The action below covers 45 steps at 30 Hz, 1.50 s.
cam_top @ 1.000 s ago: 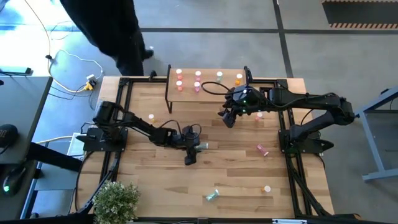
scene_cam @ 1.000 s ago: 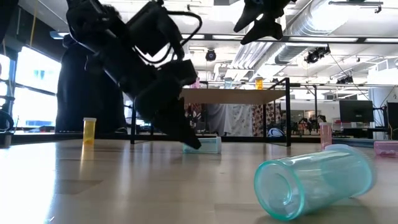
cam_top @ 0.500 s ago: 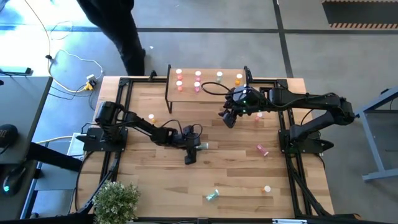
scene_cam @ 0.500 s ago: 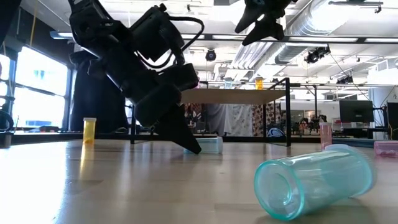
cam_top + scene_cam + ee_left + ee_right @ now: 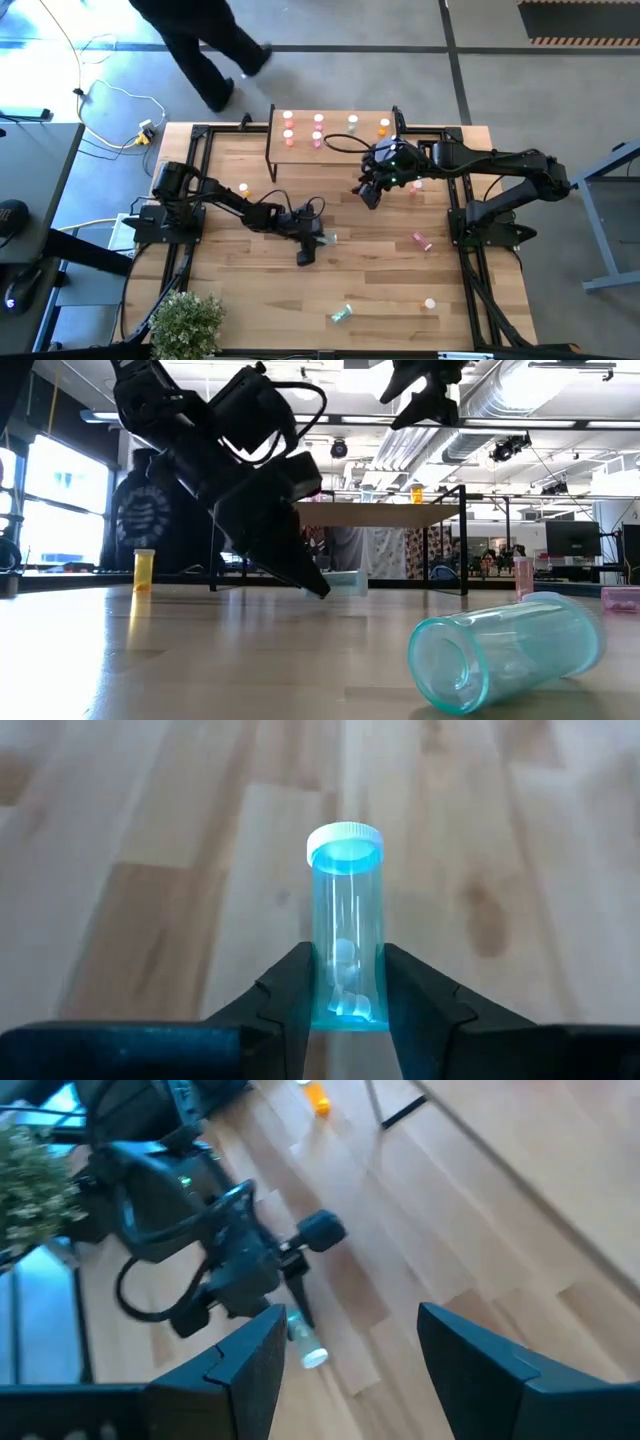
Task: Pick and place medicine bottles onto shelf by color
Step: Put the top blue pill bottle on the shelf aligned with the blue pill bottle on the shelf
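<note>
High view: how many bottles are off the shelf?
6: teal bottle in the left claw; orange bottle at left; standing pink bottle by the right arm; lying pink bottle at right; lying teal bottle and capped bottle near the front. Arms may hide others.

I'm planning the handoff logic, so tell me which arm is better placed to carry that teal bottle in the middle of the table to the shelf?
Left. The left gripper is already shut on the teal bottle mid-table. The right gripper hangs open and empty near the shelf, so it would first have to reach over.
</note>
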Motion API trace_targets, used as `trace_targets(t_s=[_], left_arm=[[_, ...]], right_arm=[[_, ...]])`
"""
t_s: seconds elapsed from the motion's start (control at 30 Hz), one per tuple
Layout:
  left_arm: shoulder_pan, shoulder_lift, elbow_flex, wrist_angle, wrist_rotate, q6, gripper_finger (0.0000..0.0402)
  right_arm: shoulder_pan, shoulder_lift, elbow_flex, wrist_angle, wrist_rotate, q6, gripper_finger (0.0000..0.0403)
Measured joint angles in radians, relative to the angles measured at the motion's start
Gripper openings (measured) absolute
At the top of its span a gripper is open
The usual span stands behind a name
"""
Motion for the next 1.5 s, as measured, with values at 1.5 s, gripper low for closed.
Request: trace_targets(t_s=[1.5], left_arm=[[0.042,-0.008,0.099,0.687,-0.054,-0.085,0.0097]], right_arm=[[-0.019,0.001,0.0,-0.104,-0.306,0.318,0.0228]])
